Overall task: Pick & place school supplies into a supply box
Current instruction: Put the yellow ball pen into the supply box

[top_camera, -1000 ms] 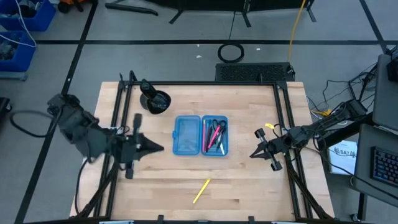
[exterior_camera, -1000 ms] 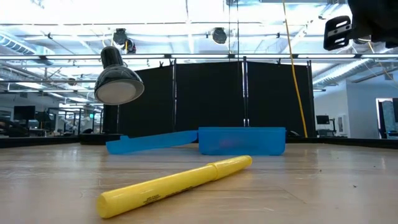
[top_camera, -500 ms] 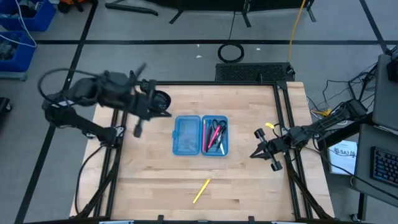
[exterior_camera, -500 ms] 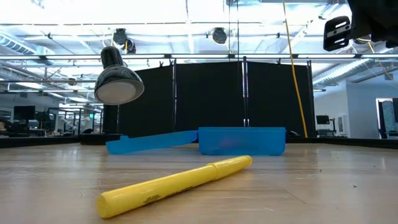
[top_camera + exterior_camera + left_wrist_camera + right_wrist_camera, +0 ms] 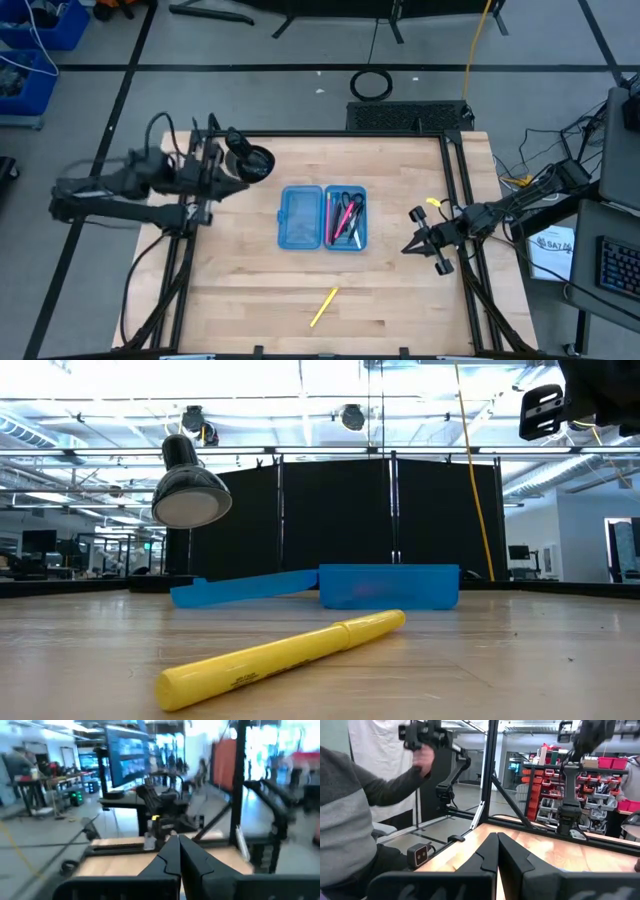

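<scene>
**A:** What do you see on the table?

**B:** I see a wooden table (image 5: pixel 400 290) with pale planks. In the middle lies the supply box (image 5: pixel 322 217). It is see-through blue plastic, with two flat halves lying open side by side. The right half holds pens and small scissors (image 5: pixel 345 216), all thin and packed close. The left half looks bare.

**A:** Is anything left outside it?

**B:** Yes. A yellow marker (image 5: pixel 323 306) lies on the wood on the near side of the box, well apart from it. It is a smooth round stick, lying at a slant. In the low view it looks fat and shiny, with the blue box behind it.

**A:** And my arms?

**B:** My left gripper (image 5: pixel 235 180) is up over the far left part of the table, just beside a black round lamp (image 5: pixel 252 163). Its dark pointed fingers are pressed together, with nothing between them. My right gripper (image 5: pixel 410 247) is at the right side of the table, right of the box. Its fingers are closed too, and hold nothing.

**A:** Anyone nearby?

**B:** In the right wrist view I see a person's grey sleeve (image 5: pixel 350 815).
</scene>
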